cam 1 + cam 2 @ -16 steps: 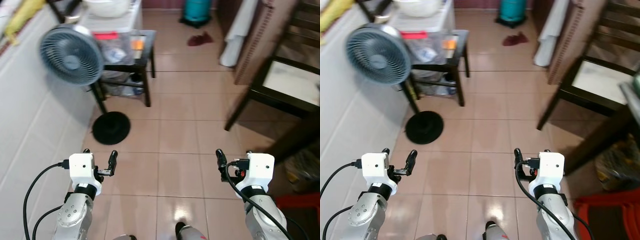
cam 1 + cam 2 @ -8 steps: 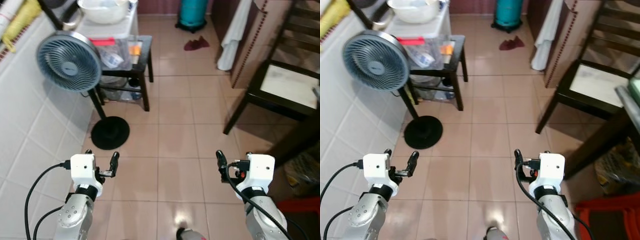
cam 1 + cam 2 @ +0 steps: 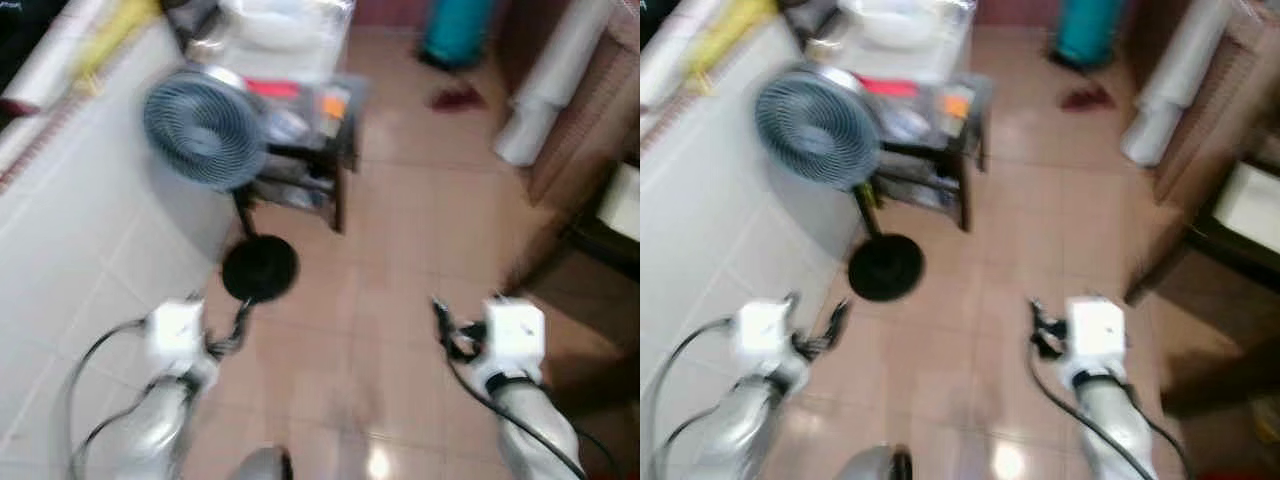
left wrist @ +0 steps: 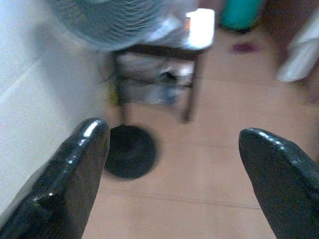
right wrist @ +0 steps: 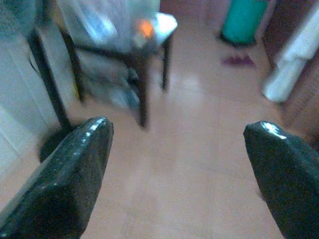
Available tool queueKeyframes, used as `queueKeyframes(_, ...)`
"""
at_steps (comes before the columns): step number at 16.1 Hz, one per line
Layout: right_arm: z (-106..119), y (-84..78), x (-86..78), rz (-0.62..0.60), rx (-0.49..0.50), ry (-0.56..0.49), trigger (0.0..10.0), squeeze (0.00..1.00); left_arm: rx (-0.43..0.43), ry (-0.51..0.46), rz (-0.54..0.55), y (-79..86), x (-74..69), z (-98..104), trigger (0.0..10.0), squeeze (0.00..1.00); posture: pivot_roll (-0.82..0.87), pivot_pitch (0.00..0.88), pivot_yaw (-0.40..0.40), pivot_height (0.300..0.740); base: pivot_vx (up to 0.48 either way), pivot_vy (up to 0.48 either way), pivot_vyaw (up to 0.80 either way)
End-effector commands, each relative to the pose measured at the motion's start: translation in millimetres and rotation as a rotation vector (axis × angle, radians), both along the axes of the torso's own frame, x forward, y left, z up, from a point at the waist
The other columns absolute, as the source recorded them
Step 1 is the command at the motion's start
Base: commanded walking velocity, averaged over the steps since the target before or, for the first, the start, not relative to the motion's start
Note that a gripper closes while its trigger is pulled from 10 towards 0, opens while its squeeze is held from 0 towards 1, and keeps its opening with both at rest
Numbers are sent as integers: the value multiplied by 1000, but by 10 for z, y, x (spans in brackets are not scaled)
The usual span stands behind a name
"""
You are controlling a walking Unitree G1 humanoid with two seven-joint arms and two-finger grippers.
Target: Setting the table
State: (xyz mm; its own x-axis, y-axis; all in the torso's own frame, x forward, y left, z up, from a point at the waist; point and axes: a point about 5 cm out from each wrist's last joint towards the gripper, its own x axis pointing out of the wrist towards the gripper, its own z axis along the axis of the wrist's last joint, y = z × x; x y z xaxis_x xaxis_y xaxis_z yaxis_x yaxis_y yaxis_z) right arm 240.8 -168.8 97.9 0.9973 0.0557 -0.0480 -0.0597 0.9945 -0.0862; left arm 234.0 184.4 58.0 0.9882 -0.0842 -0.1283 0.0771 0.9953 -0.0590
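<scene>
Compared with half a second ago my whole head view has swung and blurred, so the camera has turned; the round grey-blue pedestal fan [image 3: 205, 130] now sits nearer the middle of the frame, and more of the white tiled wall [image 3: 70, 230] fills my left side. Both arms are held out low over the pinkish tiled floor [image 3: 400, 260], as before. My left gripper [image 4: 174, 169] carries nothing, its two black fingers [image 4: 75, 169] spread wide apart, and its wrist camera looks past them at the fan's round black base [image 4: 129, 151] and the small dark-framed side table [image 4: 192, 74]. My right gripper [image 5: 174, 174] is likewise spread and empty; its wrist camera picks out the teal cylinder [image 5: 244, 20] at the far end of the floor, a dark red rag [image 5: 239, 60] lying near it, and a white cloth [image 5: 294, 59] hanging by the wall. From the head I can also see a white bowl [image 3: 898, 22] on the white surface behind the side table and the dark wooden chair [image 3: 1230, 220] to my right.
</scene>
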Motion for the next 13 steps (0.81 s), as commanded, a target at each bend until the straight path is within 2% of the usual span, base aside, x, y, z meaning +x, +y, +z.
queueKeyframes(1, -120, -100, -89, -46, -12, 64, 10000, 0, -6, -17, -11, -44, 32, 42, 10000, 0, -91, 189, 61, 740, 322, 270, 0)
queueKeyframes(2, -129, -95, -82, -34, 15, 83, 10000, 0, -6, -17, -13, -48, 36, 44, 10000, 0, -90, 192, 62, 740, 319, 270, 0)
queueKeyframes(3, -103, -92, -85, -26, 36, 58, 10000, 0, -6, -15, -14, -53, 38, 42, 10000, 0, -90, 194, 63, 740, 304, 266, 0)
queueKeyframes(8, -136, -53, -97, -25, 42, 84, 10000, 0, 10, 13, 7, -41, 49, 1, 10000, 0, -88, 194, 72, 740, 0, 0, 0)
queueKeyframes(13, -136, -56, -88, -31, 48, 85, 10000, 0, 19, 11, -31, -87, 65, 9, 10000, 0, -90, 195, 74, 740, 0, 0, -788)
